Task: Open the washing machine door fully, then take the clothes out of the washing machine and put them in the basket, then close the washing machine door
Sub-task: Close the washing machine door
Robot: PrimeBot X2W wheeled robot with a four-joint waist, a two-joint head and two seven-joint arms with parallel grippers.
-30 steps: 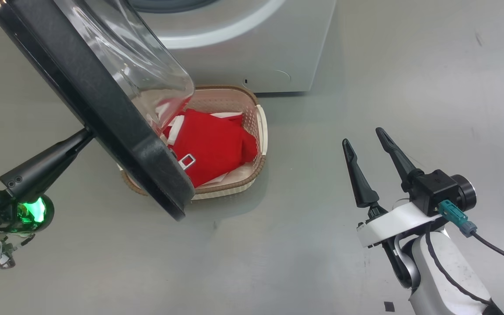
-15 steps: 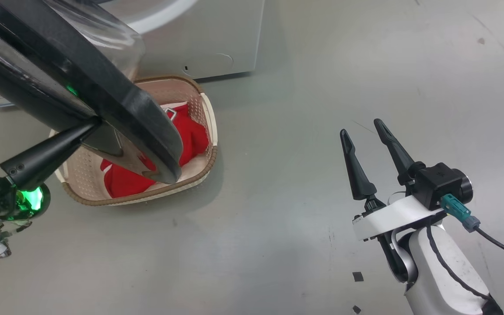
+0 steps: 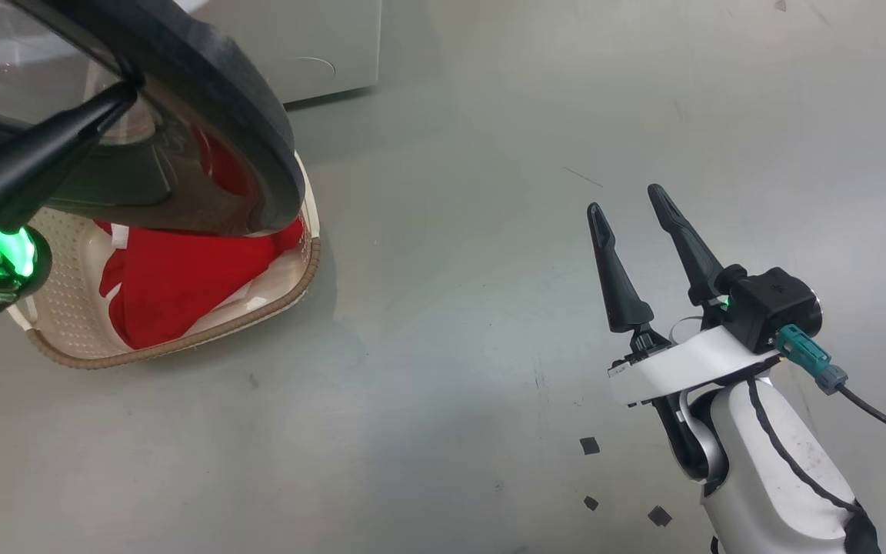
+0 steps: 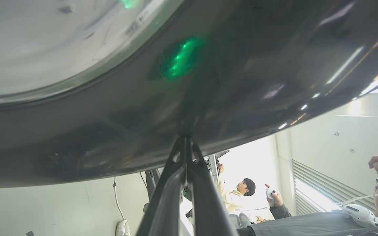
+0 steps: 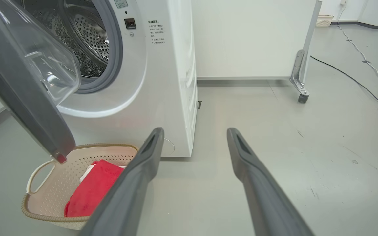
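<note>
The washing machine door stands swung out from the washing machine, leaving the steel drum and grey gasket exposed. Its lower edge hangs above the basket, which sits on the floor just in front of the machine. In the head view the door's black ring covers the far part of the basket. The clothes lie inside it as a red heap with white trim, and they show too in the right wrist view.

The left gripper has its two fingers pressed together with nothing between them. In the left wrist view its tips seem to touch the door's glossy outer face, though the reflection there makes contact hard to confirm.

The right gripper is well apart to the right, over bare floor, with its fingers spread wide and empty
</note>
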